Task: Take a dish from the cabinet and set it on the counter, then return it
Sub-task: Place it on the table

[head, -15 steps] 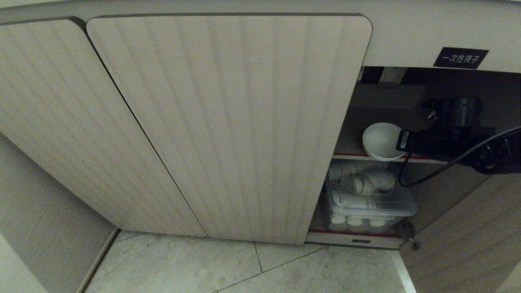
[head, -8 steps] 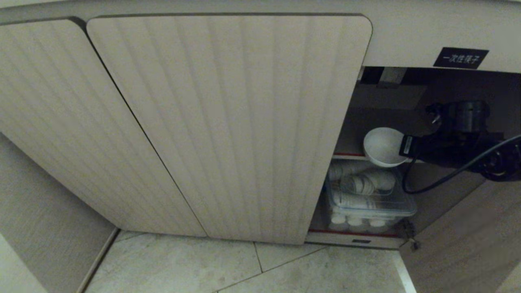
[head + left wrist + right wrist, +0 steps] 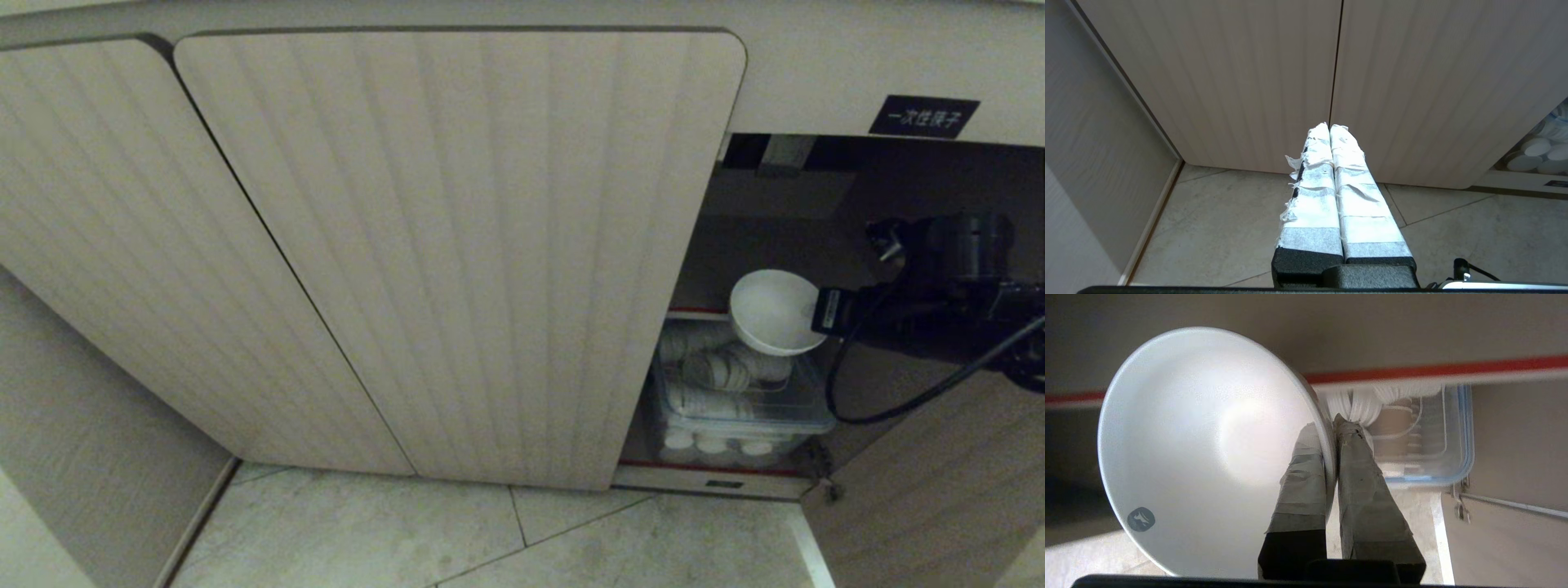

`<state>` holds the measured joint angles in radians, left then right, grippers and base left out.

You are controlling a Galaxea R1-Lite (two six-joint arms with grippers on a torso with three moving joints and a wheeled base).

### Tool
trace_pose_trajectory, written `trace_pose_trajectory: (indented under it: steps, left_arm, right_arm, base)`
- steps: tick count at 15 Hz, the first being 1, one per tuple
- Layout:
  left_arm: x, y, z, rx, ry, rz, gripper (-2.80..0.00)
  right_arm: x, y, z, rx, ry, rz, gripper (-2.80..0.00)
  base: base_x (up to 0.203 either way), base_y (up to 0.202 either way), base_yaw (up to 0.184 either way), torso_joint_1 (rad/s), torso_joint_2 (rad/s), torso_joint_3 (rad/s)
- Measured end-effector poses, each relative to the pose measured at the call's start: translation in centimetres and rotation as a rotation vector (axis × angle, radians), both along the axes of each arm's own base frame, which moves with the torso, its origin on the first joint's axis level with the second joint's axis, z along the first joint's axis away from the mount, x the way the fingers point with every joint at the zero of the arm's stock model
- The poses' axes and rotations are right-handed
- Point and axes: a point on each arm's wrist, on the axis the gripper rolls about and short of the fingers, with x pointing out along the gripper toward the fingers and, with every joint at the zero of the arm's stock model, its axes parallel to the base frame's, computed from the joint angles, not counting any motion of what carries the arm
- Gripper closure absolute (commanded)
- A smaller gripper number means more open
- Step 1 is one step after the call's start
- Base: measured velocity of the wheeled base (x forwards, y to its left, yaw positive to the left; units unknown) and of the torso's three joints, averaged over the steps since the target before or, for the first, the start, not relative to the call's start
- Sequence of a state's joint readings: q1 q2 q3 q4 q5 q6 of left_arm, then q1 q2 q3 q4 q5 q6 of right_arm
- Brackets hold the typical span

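The low beige wood-grain cabinet (image 3: 457, 245) offers one opening, at about 3 o'clock in the head view. At 9 o'clock of that gap stands the closed fluted door's edge (image 3: 653, 327). The black right gripper (image 3: 816, 314), clamped on the rim of the small round white ceramic bowl (image 3: 771, 310), fills the gap just in front of the red-edged shelf (image 3: 694, 314). At 6 o'clock under the bowl, a clear plastic box of ribbed white cups (image 3: 735, 400) takes up the lower compartment. The pale tiled floor (image 3: 490, 539) lies bare at 6 o'clock.
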<state>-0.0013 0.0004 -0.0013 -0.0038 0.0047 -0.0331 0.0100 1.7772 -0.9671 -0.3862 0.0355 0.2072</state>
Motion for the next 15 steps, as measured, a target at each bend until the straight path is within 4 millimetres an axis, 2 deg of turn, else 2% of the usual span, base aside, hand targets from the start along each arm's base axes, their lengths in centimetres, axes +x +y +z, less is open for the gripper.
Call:
trace_pose_trajectory:
  steps: [15]
  left_arm:
    - [0.0,0.0,0.0,0.0,0.0,-0.001,0.0]
  right_arm:
    - [-9.3,0.2,-2.4,0.005,0.053,0.133,0.0]
  base:
    - [0.0,0.0,0.0,0.0,0.0,0.0]
